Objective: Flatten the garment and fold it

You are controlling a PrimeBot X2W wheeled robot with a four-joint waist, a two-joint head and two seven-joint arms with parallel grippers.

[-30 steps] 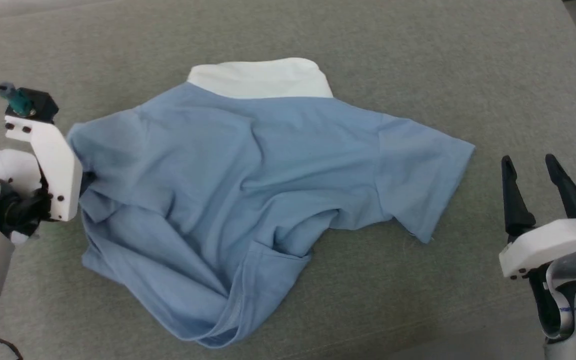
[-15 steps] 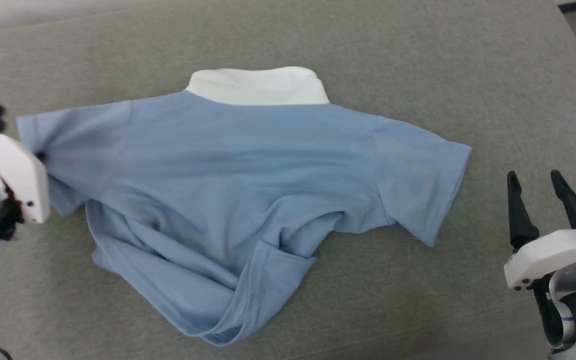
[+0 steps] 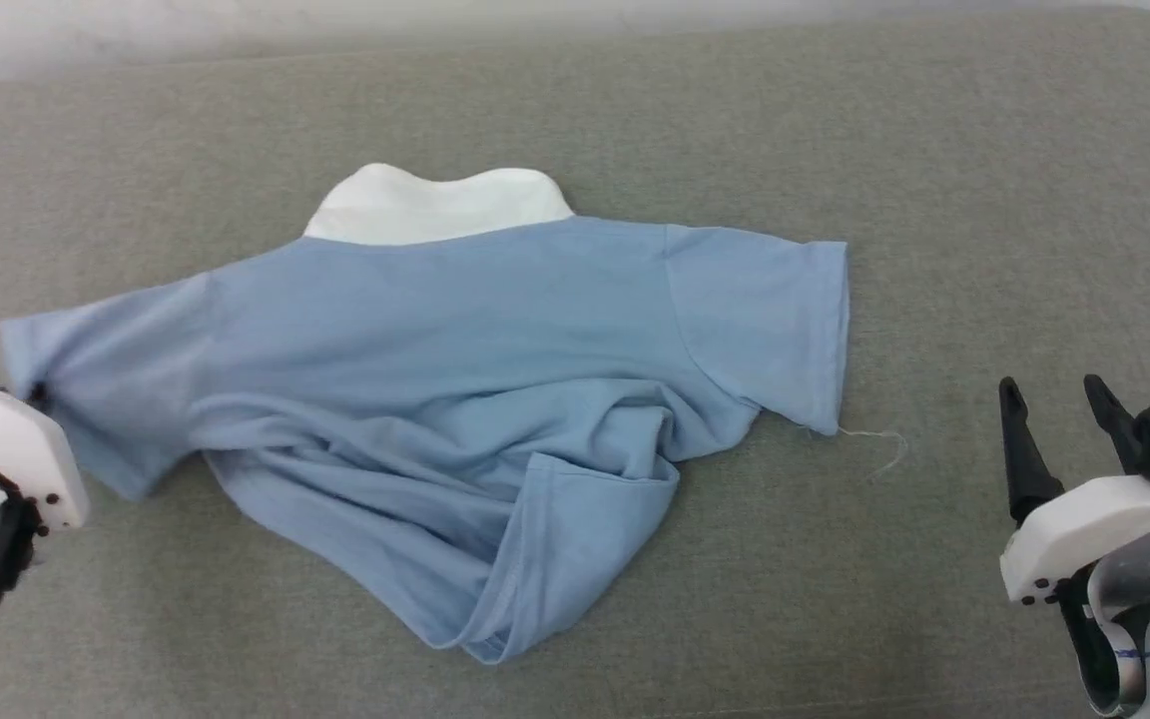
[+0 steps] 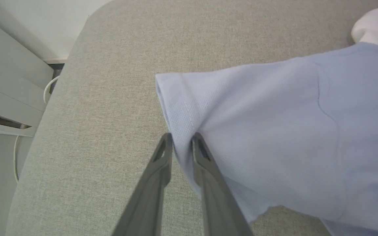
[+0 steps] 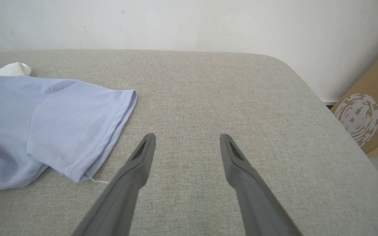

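- One sleeve in hand: found the left end effector (image 4: 181, 139) closed to a narrow gap on the cuff edge of the garment's (image 3: 455, 330) left sleeve (image 4: 241, 108), cloth nipped between the tips.
- Found the right end effector (image 5: 187, 139) spread wide and empty, hovering over bare tabletop (image 3: 835, 120) near the right sleeve (image 3: 765, 310).
- Saw the garment lying across the middle of the tabletop, white collar (image 3: 435, 205) at the far side, shoulders fairly smooth, lower body (image 3: 535, 519) bunched and doubled over toward the near edge.
- Judged the step as flattening: best to draw the pinched sleeve outward low and slow, to slide the knit rather than lift it, with the opposite cuff pulled against it.
- Noted soft, limp knit with a fine grain, a stitched cuff and a loose thread (image 3: 874, 444) trailing off the right sleeve, all on coarse grey weave, likely with some drag.
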